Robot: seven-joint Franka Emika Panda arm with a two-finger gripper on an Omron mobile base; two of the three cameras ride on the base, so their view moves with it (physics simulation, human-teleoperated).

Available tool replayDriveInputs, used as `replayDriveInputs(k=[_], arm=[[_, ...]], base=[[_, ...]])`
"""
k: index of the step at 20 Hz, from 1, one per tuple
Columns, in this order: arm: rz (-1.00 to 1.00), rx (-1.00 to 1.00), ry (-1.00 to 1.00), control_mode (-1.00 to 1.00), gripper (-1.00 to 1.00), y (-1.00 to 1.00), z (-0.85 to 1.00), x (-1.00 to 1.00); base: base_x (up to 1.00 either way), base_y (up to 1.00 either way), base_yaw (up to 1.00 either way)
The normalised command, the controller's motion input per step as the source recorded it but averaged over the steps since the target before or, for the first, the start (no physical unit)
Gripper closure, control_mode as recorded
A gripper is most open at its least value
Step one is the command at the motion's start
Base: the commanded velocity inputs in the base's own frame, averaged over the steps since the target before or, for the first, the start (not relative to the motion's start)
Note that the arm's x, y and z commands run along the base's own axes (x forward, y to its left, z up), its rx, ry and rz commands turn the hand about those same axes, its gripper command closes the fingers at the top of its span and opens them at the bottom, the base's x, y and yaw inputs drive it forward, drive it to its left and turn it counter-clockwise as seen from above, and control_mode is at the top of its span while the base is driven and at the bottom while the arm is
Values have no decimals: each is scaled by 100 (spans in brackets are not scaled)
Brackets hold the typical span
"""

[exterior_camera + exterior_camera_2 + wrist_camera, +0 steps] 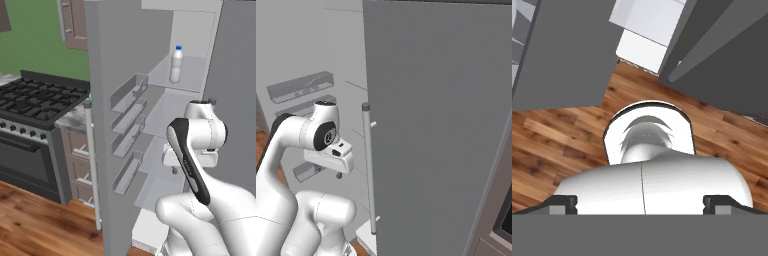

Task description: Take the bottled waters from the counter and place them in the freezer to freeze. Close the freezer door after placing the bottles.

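Freezer (185,100) open — pale grey shelves inside, lower ones partly hidden by the arm. Freezer door (102,125) swung wide, bins empty. White bottle (176,64), blue cap, upright on upper shelf. Gripper (640,204) jaws spread — pointing floorward, holding nothing.

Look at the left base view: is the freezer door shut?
No, the freezer door stands wide open, baring the shelves and one bottle inside.
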Motion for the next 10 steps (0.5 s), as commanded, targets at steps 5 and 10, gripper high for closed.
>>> replayDriveInputs(k=[5, 10], arm=[[0, 0, 0, -100, -100, 0, 0, 0], [0, 0, 0, 100, -100, 5, 0, -13]], base=[[0, 0, 0], [-23, 12, 0]])
